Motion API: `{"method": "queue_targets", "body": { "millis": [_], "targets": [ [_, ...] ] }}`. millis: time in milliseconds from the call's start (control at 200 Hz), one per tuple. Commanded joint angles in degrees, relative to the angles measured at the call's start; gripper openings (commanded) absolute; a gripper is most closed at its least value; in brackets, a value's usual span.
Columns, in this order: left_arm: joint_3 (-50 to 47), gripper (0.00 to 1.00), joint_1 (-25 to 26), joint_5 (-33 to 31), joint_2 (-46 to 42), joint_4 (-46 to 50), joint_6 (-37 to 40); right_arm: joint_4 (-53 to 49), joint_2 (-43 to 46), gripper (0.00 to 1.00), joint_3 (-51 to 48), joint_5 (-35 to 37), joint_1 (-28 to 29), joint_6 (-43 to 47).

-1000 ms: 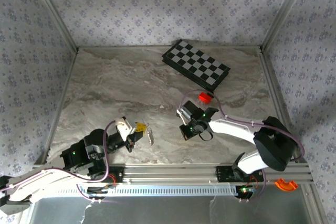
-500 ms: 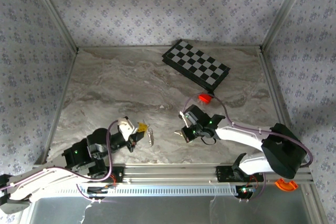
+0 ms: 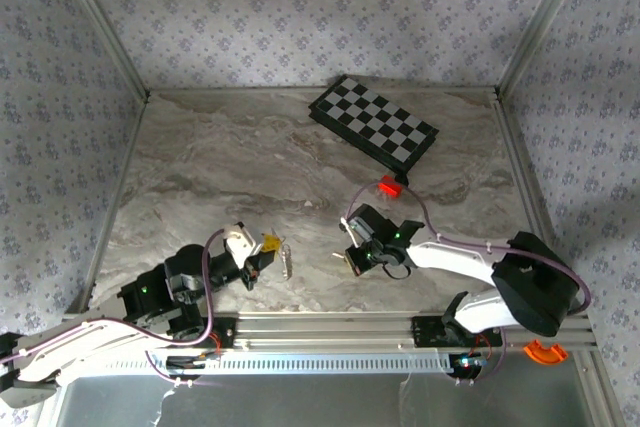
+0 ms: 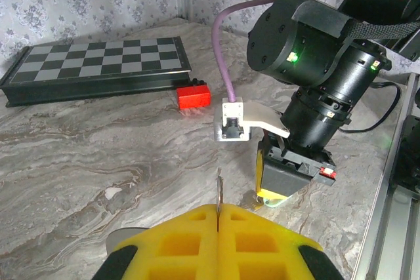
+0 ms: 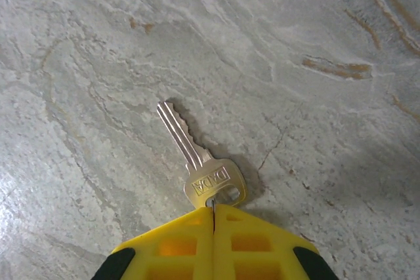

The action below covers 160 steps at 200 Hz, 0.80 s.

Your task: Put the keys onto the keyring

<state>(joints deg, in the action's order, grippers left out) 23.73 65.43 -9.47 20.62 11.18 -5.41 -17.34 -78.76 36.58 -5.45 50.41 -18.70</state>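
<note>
A silver key lies flat on the marble, its blade pointing away from my right gripper. That gripper is shut, and its yellow tips rest on the edge of the key's head by the hole. In the top view the key pokes out to the left of the right gripper. From the left wrist view, a pale mint-green piece shows under the right gripper's tips. My left gripper is shut on the thin metal keyring, seen edge-on. In the top view the keyring sticks out to the right of the left gripper.
A small red block lies behind the right arm, with a folded chessboard further back. An orange C-shaped piece sits off the table at the near right. The aluminium rail runs along the near edge.
The right gripper has barely moved, tips down on the table, and the key now shows at its left side. The left gripper and keyring have stayed still.
</note>
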Motion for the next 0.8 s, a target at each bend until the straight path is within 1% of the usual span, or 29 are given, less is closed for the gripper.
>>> {"method": "queue_targets", "body": {
  "millis": [0,65,190,275,345,440,525,590,690,795],
  "targets": [
    [1.48,0.00,0.49,-0.19,-1.03,-1.01,0.38,-3.11,-1.36,0.03,2.39,1.39,0.22,1.10],
    [1.54,0.00,0.43,-0.19,-1.10,-1.07,0.38,-4.17,-1.60,0.07,3.40,1.69,0.22,1.47],
    [1.59,0.00,0.49,-0.06,-0.88,-1.05,0.39,-7.02,-1.19,0.23,4.84,1.49,-0.21,1.15],
    [1.59,0.00,0.49,-0.11,-0.99,-0.93,0.26,-10.09,-0.24,0.30,6.35,1.26,-0.22,0.78],
    [1.56,0.00,0.48,-0.15,-1.15,-0.88,0.22,-14.43,0.82,0.34,8.15,0.37,-0.40,1.24],
    [1.84,0.00,0.48,0.12,-0.95,-0.90,0.07,-23.40,0.96,0.37,12.20,-3.34,-1.54,1.66],
    [1.85,0.00,0.49,0.77,-0.35,-0.94,-0.17,-31.24,-1.61,0.41,17.42,-6.11,-3.48,3.51],
    [1.78,0.00,0.49,0.84,-0.14,-0.96,-0.32,-37.40,-4.88,0.44,22.06,-6.76,-4.30,6.34],
    [1.43,0.00,0.57,1.12,-0.22,-1.41,-0.43,-43.01,-8.60,0.49,27.23,-6.67,-5.22,8.28],
    [1.13,0.00,0.55,1.99,0.08,-2.02,-0.49,-45.38,-12.13,0.52,30.14,-6.75,-6.61,9.93]
  ]
}}
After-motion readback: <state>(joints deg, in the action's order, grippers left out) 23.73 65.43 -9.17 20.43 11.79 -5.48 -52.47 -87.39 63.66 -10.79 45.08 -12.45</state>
